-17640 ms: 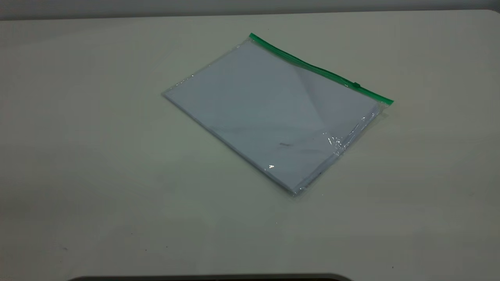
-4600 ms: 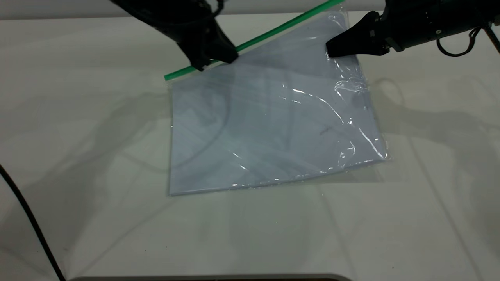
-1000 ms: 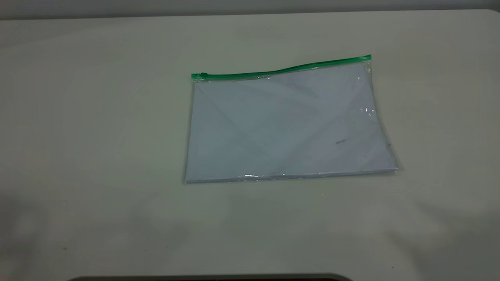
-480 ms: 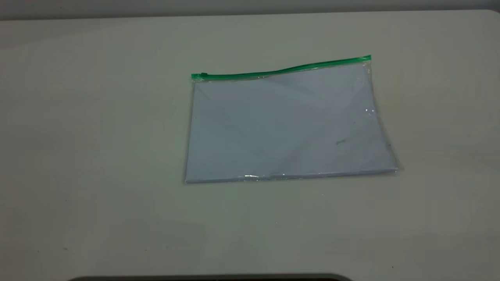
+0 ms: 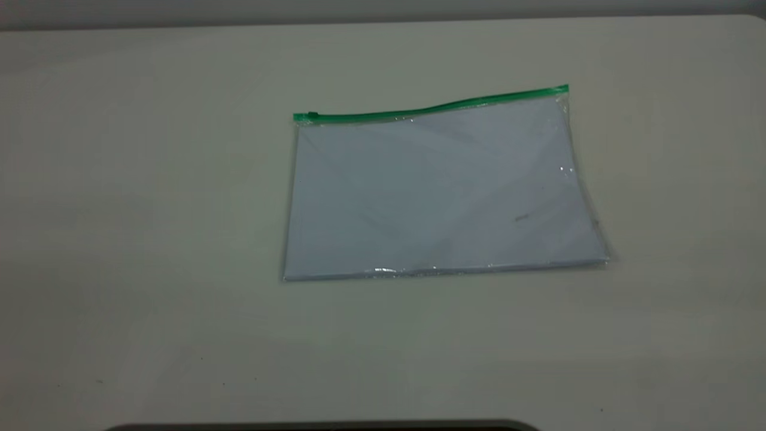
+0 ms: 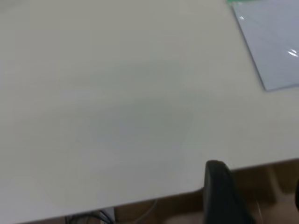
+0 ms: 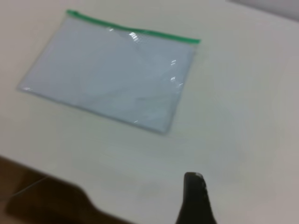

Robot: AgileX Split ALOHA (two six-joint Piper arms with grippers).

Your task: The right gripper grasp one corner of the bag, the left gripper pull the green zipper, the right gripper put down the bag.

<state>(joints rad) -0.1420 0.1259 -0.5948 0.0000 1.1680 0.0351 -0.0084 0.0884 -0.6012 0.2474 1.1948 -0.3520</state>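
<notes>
Exterior view: the bag (image 5: 440, 191) lies flat on the tabletop (image 5: 149, 239), right of centre, with white sheets inside. The green zipper (image 5: 431, 108) runs along its far long edge, and the slider tab (image 5: 312, 115) sits at the left end of that strip. Neither arm appears in this view.

Left wrist view: only one corner of the bag (image 6: 275, 44) shows, with a sliver of the green zipper (image 6: 243, 2) at the frame edge. One dark finger (image 6: 223, 193) of the left pincer is visible over the tabletop edge, well apart from the bag; that pincer is part open.

Right wrist view: the whole bag (image 7: 112, 74) shows, the green zipper (image 7: 133, 30) along its far edge. One dark finger (image 7: 196, 198) of the right pincer hangs near the tabletop edge, well apart from the bag and grasping nothing visible; that pincer is open.
</notes>
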